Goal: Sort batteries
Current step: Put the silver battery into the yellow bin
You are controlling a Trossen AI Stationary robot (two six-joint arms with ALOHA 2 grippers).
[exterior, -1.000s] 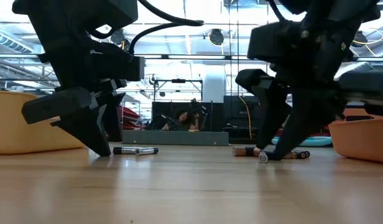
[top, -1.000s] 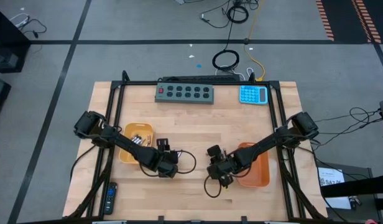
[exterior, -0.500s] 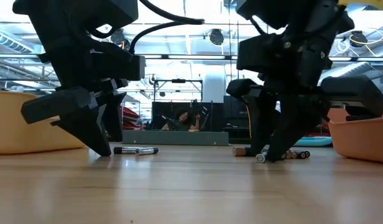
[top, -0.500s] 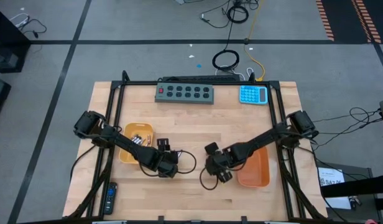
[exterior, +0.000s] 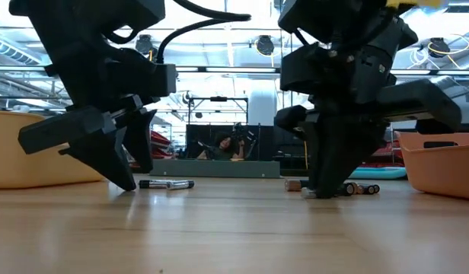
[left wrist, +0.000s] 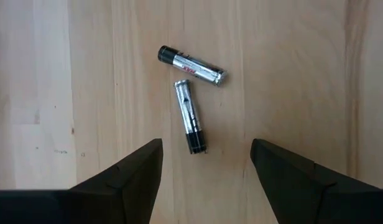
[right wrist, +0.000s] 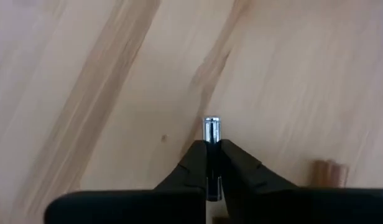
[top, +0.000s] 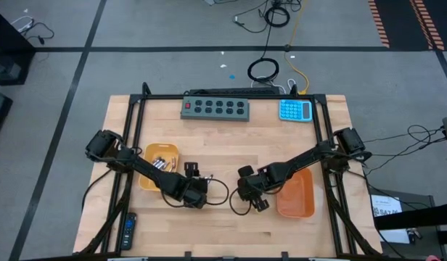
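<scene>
Two silvery batteries with dark ends (left wrist: 190,115) lie close together, nearly at right angles, on the wooden table. My left gripper (left wrist: 207,146) hovers open just over them, one finger on each side, touching neither; the low view shows them (exterior: 166,183) behind its fingertips. My right gripper (right wrist: 211,146) is shut on another silvery battery (right wrist: 211,129) near the table's middle (top: 247,196). More batteries (exterior: 360,188) lie on the table behind it. The yellow tray (top: 147,177) on the left holds several batteries. My right gripper pinches the silvery battery between its two fingertips (right wrist: 194,155), coming steeply from above. The battery runs along the fingers, and its bright end (right wrist: 211,121) sticks out past them. In the low view the fingertips reach down to the tabletop (exterior: 314,192); whether the battery is lifted I cannot tell.
An orange tray (top: 300,206) stands right of my right gripper. A small brown cylinder (right wrist: 328,171) lies close to the held battery. A grey button strip (top: 216,109) and a blue calculator (top: 295,110) sit at the far edge. A remote (top: 128,230) lies at the near left.
My right gripper has moved toward the table's left and slightly down, and has shut on the silvery battery that lay between its open fingers. My left gripper has stayed over its two batteries.
</scene>
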